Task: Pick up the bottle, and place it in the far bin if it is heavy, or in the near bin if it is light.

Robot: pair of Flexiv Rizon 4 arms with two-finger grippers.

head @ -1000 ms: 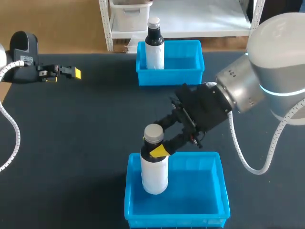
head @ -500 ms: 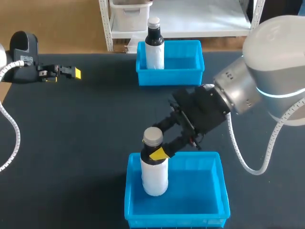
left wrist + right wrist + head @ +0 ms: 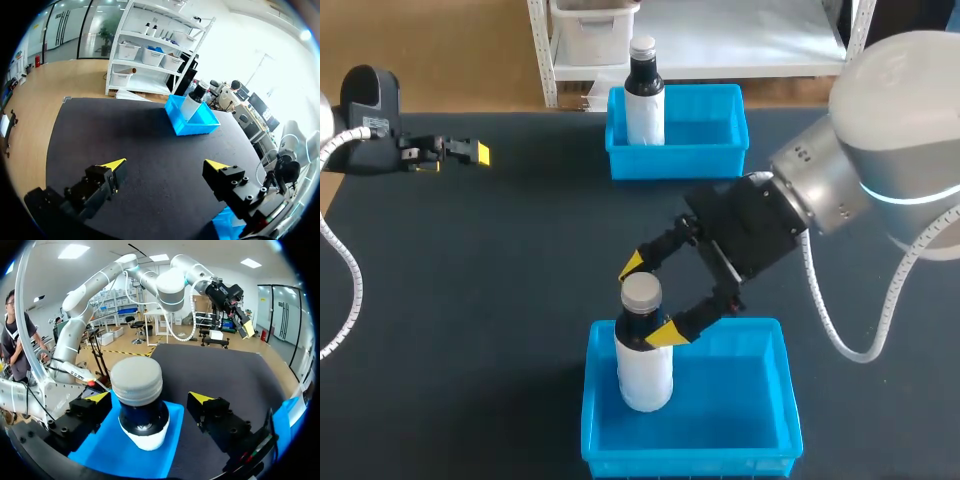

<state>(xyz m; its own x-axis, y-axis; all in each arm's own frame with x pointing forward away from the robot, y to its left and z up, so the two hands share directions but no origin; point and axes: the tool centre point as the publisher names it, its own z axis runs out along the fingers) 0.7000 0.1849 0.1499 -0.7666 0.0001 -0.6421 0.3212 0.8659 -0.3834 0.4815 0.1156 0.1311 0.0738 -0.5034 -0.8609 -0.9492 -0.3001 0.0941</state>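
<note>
The right hand is released, its yellow-tipped fingers spread on either side of the grey cap of the white bottle, touching neither side. The white bottle stands upright between them, in the near bin. The left hand hangs open over the desk, well apart from both.

In your left wrist view, only 1 corner of the near bin shows, behind the left gripper. In the head view, the right arm runs off the edge.
</note>
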